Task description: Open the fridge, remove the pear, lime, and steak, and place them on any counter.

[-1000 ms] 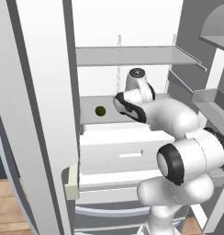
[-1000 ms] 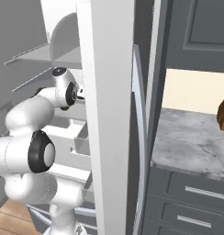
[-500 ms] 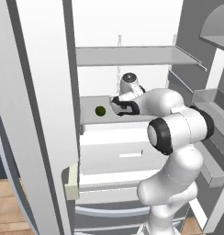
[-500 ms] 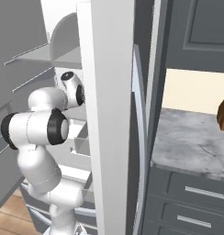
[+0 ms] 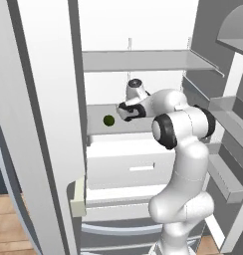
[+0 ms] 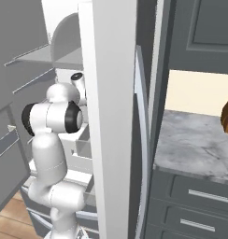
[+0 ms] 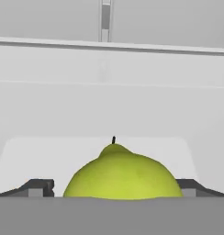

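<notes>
The fridge [image 5: 54, 124] stands open. The end effector [image 7: 114, 186] reaches onto the middle shelf [image 5: 143, 127], jaws spread wide around the pear [image 7: 120, 174], apparently lined up to close on it. The lime [image 5: 109, 120] sits just beside it.

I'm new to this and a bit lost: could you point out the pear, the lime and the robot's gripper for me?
pear [image 7: 123, 176], hand view, middle of its yellow-green skin.
lime [image 5: 109, 120], left base view, centre of the dark green ball on the fridge shelf.
gripper [image 7: 114, 187], hand view, midway between its two dark fingertips, open around the pear.
</notes>
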